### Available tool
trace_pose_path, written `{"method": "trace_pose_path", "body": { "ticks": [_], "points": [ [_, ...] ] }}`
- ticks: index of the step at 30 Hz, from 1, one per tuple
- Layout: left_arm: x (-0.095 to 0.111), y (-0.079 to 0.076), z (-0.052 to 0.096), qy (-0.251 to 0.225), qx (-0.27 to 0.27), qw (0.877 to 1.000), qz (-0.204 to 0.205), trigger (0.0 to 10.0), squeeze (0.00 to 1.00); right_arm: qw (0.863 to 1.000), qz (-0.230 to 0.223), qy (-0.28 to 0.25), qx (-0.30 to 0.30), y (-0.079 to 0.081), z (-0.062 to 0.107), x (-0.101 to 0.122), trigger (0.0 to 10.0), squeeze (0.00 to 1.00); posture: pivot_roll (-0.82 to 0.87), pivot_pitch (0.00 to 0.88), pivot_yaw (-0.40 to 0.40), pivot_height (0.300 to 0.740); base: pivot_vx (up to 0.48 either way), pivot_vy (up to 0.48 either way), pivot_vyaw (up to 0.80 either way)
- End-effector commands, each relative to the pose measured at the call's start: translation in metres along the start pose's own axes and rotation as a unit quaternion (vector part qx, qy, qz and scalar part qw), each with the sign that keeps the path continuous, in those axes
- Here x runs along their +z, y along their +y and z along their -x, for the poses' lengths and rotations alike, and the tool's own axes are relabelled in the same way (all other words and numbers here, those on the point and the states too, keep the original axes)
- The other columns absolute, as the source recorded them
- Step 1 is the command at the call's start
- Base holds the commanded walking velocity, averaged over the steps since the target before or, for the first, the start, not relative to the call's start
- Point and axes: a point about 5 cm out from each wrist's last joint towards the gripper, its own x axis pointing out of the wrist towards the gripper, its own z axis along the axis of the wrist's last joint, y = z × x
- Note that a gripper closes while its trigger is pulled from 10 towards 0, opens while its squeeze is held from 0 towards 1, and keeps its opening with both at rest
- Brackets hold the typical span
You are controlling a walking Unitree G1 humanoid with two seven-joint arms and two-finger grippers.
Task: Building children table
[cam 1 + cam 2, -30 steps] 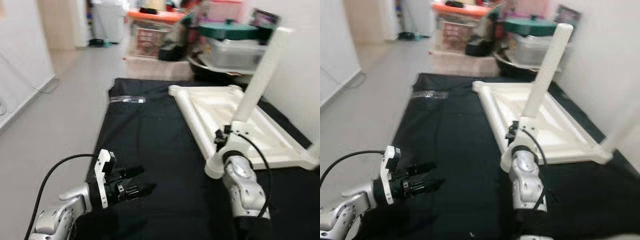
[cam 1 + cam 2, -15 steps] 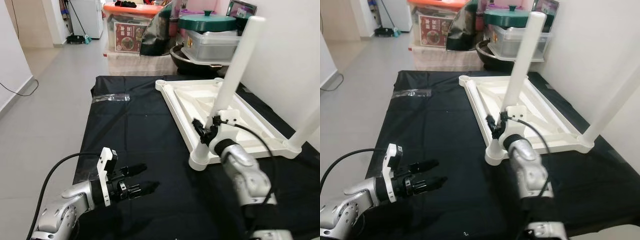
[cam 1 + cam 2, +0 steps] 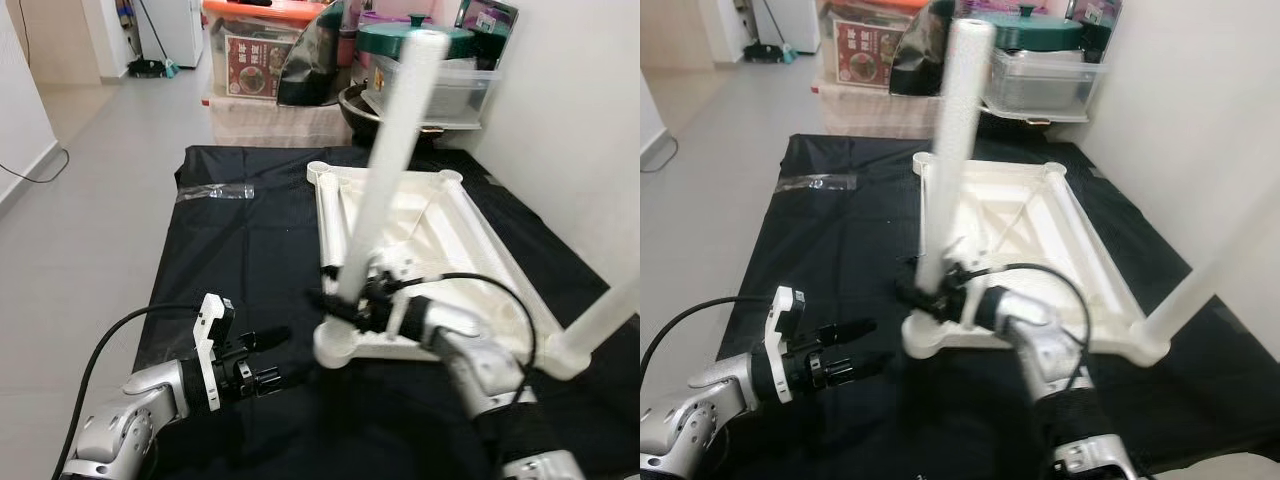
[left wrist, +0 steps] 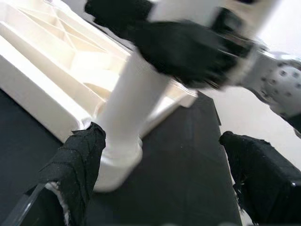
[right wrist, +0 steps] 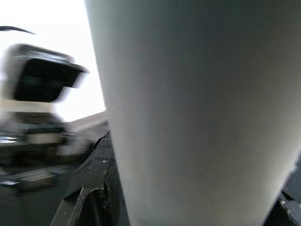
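Observation:
A white children's table top [image 3: 437,222] lies upside down on a black cloth [image 3: 250,260]. A white leg [image 3: 390,150] stands in its near left corner socket [image 3: 335,347], blurred and leaning slightly. My right gripper [image 3: 345,300] is shut on this leg low down; the leg [image 5: 188,113] is close up in the right wrist view. A second leg [image 3: 600,320] rises from the near right corner. My left gripper [image 3: 292,355] is open just left of the socket, low over the cloth, its fingers [image 4: 77,165] pointing towards the leg's base [image 4: 117,160] but short of it.
A clear plastic bag [image 3: 215,192] lies at the cloth's far left. Storage boxes [image 3: 262,60] and a green-lidded pot [image 3: 400,40] stand beyond the cloth. A white wall [image 3: 580,120] runs along the right. Grey floor [image 3: 80,220] stretches to the left.
The right gripper has swung the leg and the table's near corner leftward, closer to the left gripper. The left gripper has stayed open in place. The camera has shifted a little.

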Motion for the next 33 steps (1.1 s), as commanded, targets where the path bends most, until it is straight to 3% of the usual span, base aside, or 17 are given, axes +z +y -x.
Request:
{"method": "trace_pose_path", "body": {
  "ticks": [1,6,7,10,12,13,15,16,17,21,24,25,26,27,28,29,33],
  "points": [
    [0.0,-0.002,0.001,-0.003,0.0,1.0,-0.003,10.0,0.0,0.998,-0.002,-0.014,0.058,0.018,-0.006,0.0,4.2,0.0,0.09,0.0,-0.136,0.74,0.0,0.0,0.0],
    [0.0,-0.002,0.001,-0.002,-0.004,1.0,-0.001,10.0,0.0,0.997,-0.003,-0.022,0.076,0.021,0.002,-0.002,2.7,0.0,0.08,0.0,-0.127,0.74,0.0,0.0,0.0],
    [0.001,-0.002,0.001,-0.004,-0.009,1.0,0.002,10.0,0.0,1.0,0.007,-0.003,0.017,0.012,0.004,-0.008,0.0,0.0,0.07,0.0,-0.122,0.74,0.0,0.0,0.0],
    [0.002,-0.003,0.001,-0.004,-0.012,1.0,0.003,10.0,0.0,0.999,0.018,0.017,-0.033,0.004,0.003,-0.013,0.0,0.0,0.07,0.0,-0.122,0.74,0.0,0.0,0.0],
    [0.002,-0.003,0.0,-0.005,-0.011,1.0,0.003,10.0,0.0,0.937,-0.027,0.094,-0.336,-0.045,0.019,-0.033,0.0,0.0,0.06,0.0,-0.116,0.74,0.0,0.0,0.0],
    [0.002,-0.003,0.0,-0.005,-0.011,1.0,0.003,10.0,0.0,0.937,-0.027,0.094,-0.336,-0.045,0.019,-0.033,0.0,0.0,0.06,0.0,-0.116,0.74,0.0,0.0,0.0],
    [0.001,-0.004,0.001,-0.004,-0.011,1.0,0.002,10.0,0.0,0.788,-0.077,0.142,-0.594,-0.068,0.067,-0.053,0.0,0.0,0.07,0.0,-0.116,0.74,0.0,0.0,0.0],
    [0.001,-0.004,0.001,-0.005,-0.009,1.0,0.002,10.0,0.0,0.743,-0.082,0.144,-0.648,-0.065,0.086,-0.058,0.0,0.0,0.07,0.0,-0.115,0.74,0.0,0.0,0.0],
    [0.001,-0.004,0.002,-0.005,-0.007,1.0,0.002,10.0,0.0,0.714,-0.084,0.146,-0.679,-0.062,0.097,-0.06,0.0,0.0,0.07,0.0,-0.115,0.74,0.0,0.0,0.0],
    [0.001,-0.004,0.003,-0.004,-0.009,1.0,0.003,10.0,0.0,0.68,-0.072,0.146,-0.715,-0.053,0.11,-0.06,0.0,0.0,0.06,0.0,-0.112,0.74,0.0,0.0,0.0],
    [0.001,-0.004,0.003,-0.001,-0.01,1.0,0.002,10.0,0.0,0.684,-0.074,0.15,-0.71,-0.046,0.108,-0.06,0.0,0.0,0.06,0.0,-0.107,0.74,0.0,0.0,0.0],
    [0.001,-0.003,0.003,-0.001,-0.01,1.0,0.002,10.0,0.0,0.701,-0.081,0.148,-0.692,-0.044,0.101,-0.06,3.8,0.0,0.05,0.0,-0.104,0.74,0.0,0.0,0.0],
    [0.001,-0.003,0.003,-0.001,-0.01,1.0,0.002,10.0,0.0,0.701,-0.081,0.148,-0.692,-0.044,0.101,-0.06,3.8,0.0,0.05,0.0,-0.104,0.74,0.0,0.0,0.0],
    [0.001,-0.002,0.003,0.0,-0.01,1.0,0.003,10.0,0.0,0.729,-0.096,0.133,-0.664,-0.044,0.091,-0.057,10.0,0.0,0.05,0.0,-0.103,0.74,0.0,0.0,0.0],
    [0.001,-0.002,0.003,0.0,-0.011,1.0,0.003,10.0,0.0,0.755,-0.107,0.102,-0.639,-0.045,0.079,-0.051,10.0,0.0,0.05,0.0,-0.101,0.74,0.0,0.0,0.0],
    [0.001,-0.002,0.003,0.0,-0.011,1.0,0.003,10.0,0.0,0.772,-0.1,0.076,-0.623,-0.046,0.072,-0.043,10.0,1.0,0.05,0.0,-0.102,0.74,0.0,0.0,0.0],
    [0.0,-0.001,0.003,0.001,-0.01,1.0,0.003,10.0,0.0,0.799,-0.092,0.023,-0.594,-0.053,0.059,-0.02,10.0,1.0,0.05,0.0,-0.107,0.74,0.0,0.0,0.0]
  ]
}}
